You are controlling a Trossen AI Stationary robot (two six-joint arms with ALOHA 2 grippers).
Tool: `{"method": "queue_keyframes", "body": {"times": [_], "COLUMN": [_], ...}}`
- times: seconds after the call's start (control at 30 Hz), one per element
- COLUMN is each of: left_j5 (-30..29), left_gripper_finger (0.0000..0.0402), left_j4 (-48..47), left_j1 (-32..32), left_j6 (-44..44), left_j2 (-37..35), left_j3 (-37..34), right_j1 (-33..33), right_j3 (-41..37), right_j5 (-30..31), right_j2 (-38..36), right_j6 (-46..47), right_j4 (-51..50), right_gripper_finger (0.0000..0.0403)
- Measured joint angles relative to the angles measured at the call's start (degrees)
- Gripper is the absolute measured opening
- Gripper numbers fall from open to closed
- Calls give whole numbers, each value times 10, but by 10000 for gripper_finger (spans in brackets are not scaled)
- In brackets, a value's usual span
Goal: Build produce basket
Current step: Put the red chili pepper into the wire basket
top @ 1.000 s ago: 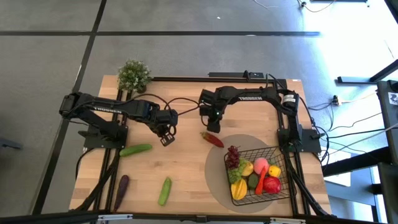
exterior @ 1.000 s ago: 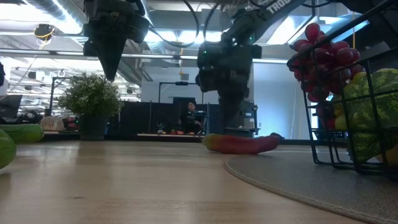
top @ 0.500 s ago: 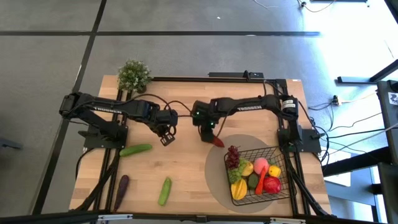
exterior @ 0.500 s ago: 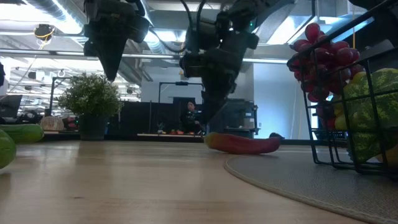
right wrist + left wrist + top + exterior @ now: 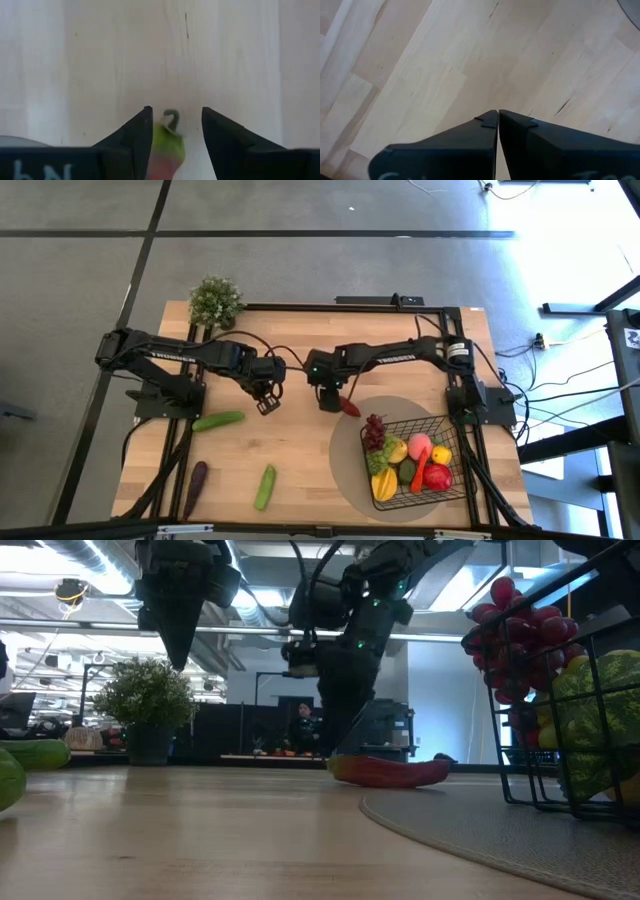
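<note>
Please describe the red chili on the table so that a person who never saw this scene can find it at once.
Start at the black wire basket full of fruit at the table's right. The chili lies just outside it, at the edge of the grey round mat, below the part-open fingers of the right gripper. It is the only loose red piece, with a green stem; the other loose pieces are green or purple.

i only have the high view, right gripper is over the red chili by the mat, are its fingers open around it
Observer: No. In the right wrist view the right gripper is open, with the chili and its green stem below the fingers.
Operator: is the chili off the table yet
Observer: No. The low view shows the chili lying flat on the wood.
Operator: and the left gripper
Observer: The left gripper is shut, holding nothing, above bare wood.
</note>
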State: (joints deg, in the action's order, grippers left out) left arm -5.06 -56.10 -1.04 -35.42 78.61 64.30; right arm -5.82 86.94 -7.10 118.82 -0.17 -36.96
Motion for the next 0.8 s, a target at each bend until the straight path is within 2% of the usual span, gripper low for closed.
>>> {"method": "queue_keyframes", "body": {"times": [0.3, 0.73, 0.8], "left_j5": [0, 0, 0], "left_gripper_finger": [5, 4, 5], "left_j4": [0, 0, 0], "left_j1": [0, 0, 0], "left_j6": [0, 0, 0], "left_j2": [0, 0, 0], "left_j3": [0, 0, 0], "right_j1": [0, 0, 0], "right_j3": [0, 0, 0], "right_j5": [2, 15, 15], "right_j2": [19, 21, 21], "right_j6": [-1, -2, -3], "right_j4": [7, 12, 12], "right_gripper_finger": [147, 16, 7]}}
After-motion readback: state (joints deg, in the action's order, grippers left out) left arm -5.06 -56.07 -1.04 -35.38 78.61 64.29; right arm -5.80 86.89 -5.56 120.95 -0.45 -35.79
